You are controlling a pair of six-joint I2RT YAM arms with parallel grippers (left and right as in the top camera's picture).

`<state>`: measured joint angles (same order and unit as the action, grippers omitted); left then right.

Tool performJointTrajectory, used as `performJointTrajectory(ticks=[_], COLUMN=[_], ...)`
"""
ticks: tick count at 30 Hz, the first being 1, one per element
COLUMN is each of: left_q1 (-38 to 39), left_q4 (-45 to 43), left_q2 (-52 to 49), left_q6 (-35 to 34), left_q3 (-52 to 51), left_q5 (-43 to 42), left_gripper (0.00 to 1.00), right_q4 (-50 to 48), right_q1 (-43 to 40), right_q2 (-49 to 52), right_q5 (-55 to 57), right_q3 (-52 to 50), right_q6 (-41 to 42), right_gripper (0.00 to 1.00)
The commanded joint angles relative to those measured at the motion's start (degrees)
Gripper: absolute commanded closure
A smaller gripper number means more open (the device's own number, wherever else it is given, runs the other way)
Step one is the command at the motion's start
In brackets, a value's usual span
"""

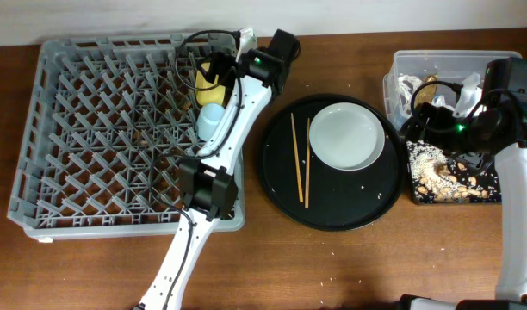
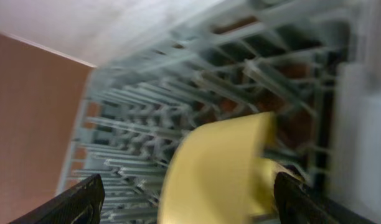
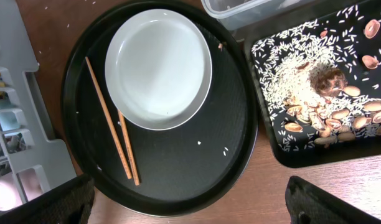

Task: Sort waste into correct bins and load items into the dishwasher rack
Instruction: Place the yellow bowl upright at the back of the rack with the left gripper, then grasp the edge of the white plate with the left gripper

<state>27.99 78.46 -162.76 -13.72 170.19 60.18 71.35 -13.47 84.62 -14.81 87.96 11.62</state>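
The yellow bowl [image 2: 221, 162] sits in the grey dishwasher rack [image 1: 91, 146], near its top-right corner in the overhead view. It lies between the widely spread fingers of the left gripper [image 2: 187, 186], clear of the left finger. A light-blue cup [image 1: 211, 119] stands just beside it. The right gripper [image 3: 189, 193] hangs wide open and empty beside the round black tray [image 3: 178, 168], which bears the white plate [image 3: 159, 68] and two chopsticks [image 3: 109, 124]. Rice [image 3: 290, 68] lies in the black rectangular tray [image 3: 271, 140].

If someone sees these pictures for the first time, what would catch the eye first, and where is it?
The big grey dishwasher rack fills the left of the overhead view, a yellow bowl among its pegs near the far right corner. In the middle, a round black tray holds a white plate and two chopsticks. At the right, a shallow black tray is strewn with rice and brown bits.
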Motion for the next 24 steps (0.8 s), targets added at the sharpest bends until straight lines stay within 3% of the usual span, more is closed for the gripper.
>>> performJointTrajectory(ticks=[1, 5, 6, 8, 11, 14, 20, 22, 23, 24], left_q1=[-2.5, -2.2, -1.1, 0.6, 5.5, 11.3, 15.9, 15.9, 15.9, 15.9], left_q4=[1.9, 4.7, 6.1, 6.7, 3.2, -0.8, -6.3, -7.1, -7.4, -8.3], left_q2=[5.6, 10.6, 11.1, 10.6, 10.6, 10.6, 10.6, 10.6, 10.6, 10.6], left_q6=[1.8, 1.8, 1.8, 1.7, -7.8, -16.5, -16.9, -16.9, -16.9, -16.9], left_q3=[5.0, 6.0, 6.0, 4.0, -6.4, -17.4, -26.5, -27.8, -28.3, -29.4], left_q5=[-16.2, -22.7, -42.1, -61.1, -62.3, -62.0, -61.7, -60.1, -59.9, -60.0], left_gripper=[0.13, 0.05, 0.06, 0.21, 0.24, 0.37, 0.56, 0.58, 0.62, 0.76], right_q4=[0.0, 0.0, 0.0, 0.0, 0.0, 0.0, 0.0, 0.0, 0.0, 0.0], right_q1=[-0.1, -0.1, -0.1, -0.1, -0.1, -0.1, -0.1, -0.1, -0.1, -0.1], right_q2=[0.2, 0.2, 0.2, 0.2, 0.2, 0.2, 0.2, 0.2, 0.2, 0.2], right_q5=[0.5, 0.5, 0.5, 0.5, 0.5, 0.5, 0.5, 0.5, 0.5, 0.5], right_q3=[0.3, 0.3, 0.3, 0.3, 0.3, 0.3, 0.3, 0.3, 0.3, 0.3], right_q6=[-0.2, -0.2, -0.2, -0.2, -0.2, -0.2, -0.2, -0.2, -0.2, -0.2], right_gripper=[0.02, 0.02, 0.02, 0.01, 0.02, 0.02, 0.02, 0.02, 0.02, 0.02])
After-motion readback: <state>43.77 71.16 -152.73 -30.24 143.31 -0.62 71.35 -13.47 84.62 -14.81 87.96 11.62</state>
